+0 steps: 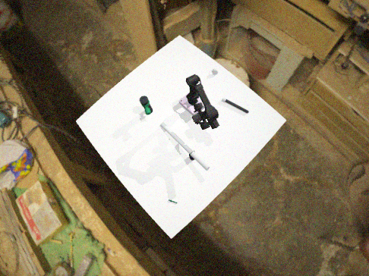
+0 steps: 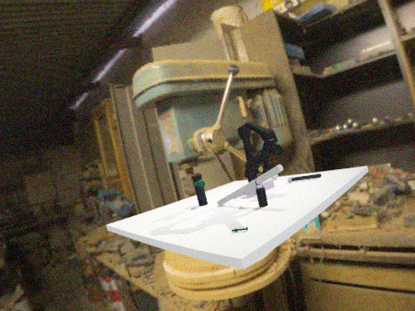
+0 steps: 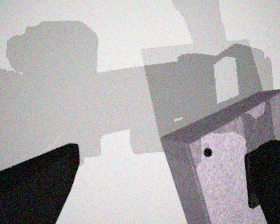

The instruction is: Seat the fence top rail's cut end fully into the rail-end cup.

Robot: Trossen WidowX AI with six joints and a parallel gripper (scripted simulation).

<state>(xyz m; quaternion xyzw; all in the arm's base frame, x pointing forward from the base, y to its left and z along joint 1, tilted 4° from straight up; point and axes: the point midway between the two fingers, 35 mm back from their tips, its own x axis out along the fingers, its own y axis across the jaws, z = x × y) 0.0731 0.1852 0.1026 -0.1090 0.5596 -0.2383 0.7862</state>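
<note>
The grey rail (image 1: 178,139) (image 2: 249,186) slants through the loop cap at the top of the short black post (image 2: 262,197). Its raised end is beyond that post. Its lower end is down near the table, short of the big post (image 1: 143,99) (image 2: 201,198) and apart from it. The big post stands upright, with a green band (image 1: 148,110) (image 2: 199,184) high up, just under its cap. The rail-end cup is too small to make out. My gripper (image 1: 205,123) (image 3: 166,160) is open and empty, near the arm's base and away from the rail.
A pale pink block (image 1: 184,102) (image 2: 267,185) (image 3: 222,175) is at the arm's base, close by the right finger in the wrist view. A black rod (image 1: 236,106) (image 2: 305,178) lies beyond the arm. A small green piece (image 1: 172,201) (image 2: 239,230) lies near the table's front corner.
</note>
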